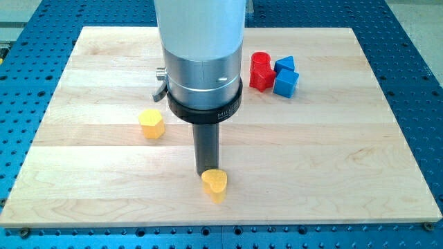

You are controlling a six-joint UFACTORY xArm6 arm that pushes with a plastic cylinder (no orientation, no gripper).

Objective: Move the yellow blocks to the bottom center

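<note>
A yellow heart-shaped block (215,185) lies near the bottom centre of the wooden board (346,159). My tip (206,173) touches its upper left side. A second yellow block, hexagonal (151,124), lies apart at the left of the middle, up and to the left of my tip. The arm's wide grey body hides the upper middle of the board.
Two red blocks (260,71) and two blue blocks (285,77) cluster at the upper right. The green blocks seen before are hidden behind the arm. A blue perforated table (415,83) surrounds the board.
</note>
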